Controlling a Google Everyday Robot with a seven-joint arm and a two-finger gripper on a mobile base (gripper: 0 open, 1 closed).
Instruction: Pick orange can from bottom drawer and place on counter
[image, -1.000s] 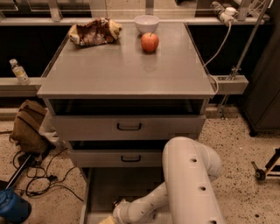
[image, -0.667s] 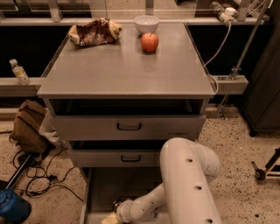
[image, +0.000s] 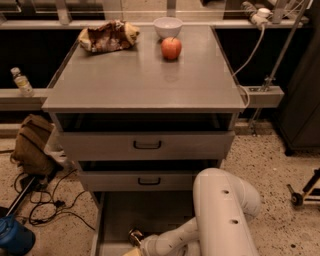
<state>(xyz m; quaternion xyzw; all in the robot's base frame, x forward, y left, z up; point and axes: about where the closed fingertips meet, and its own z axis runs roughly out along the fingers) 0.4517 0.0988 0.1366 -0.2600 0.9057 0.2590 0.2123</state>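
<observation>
The small shiny orange-gold metal can (image: 134, 235) shows only as a rounded, brownish glint with a bright spot. It sits low in the wide shallow grey bottom drawer (image: 145, 212), which is pulled out, towards its front left part and right at the lower edge of the view.

The white robot arm (image: 225, 212) comes in from the lower right. Its thick upper segment stands over the drawer's right side, and a thinner forearm bends down and to the left across the drawer floor.

The hand (image: 130, 248) lies at the end of that forearm, at the very bottom edge, touching or just beside the can. It is mostly cut off, so whether it is spread or pressed together cannot be told, but it does not yet hold the can.

Above, the broad flat grey desk (image: 145, 82) carries a round red apple (image: 171, 48), a small white bowl (image: 167, 26) just behind it, and a crumpled brown bag (image: 107, 36) at the back left.
</observation>
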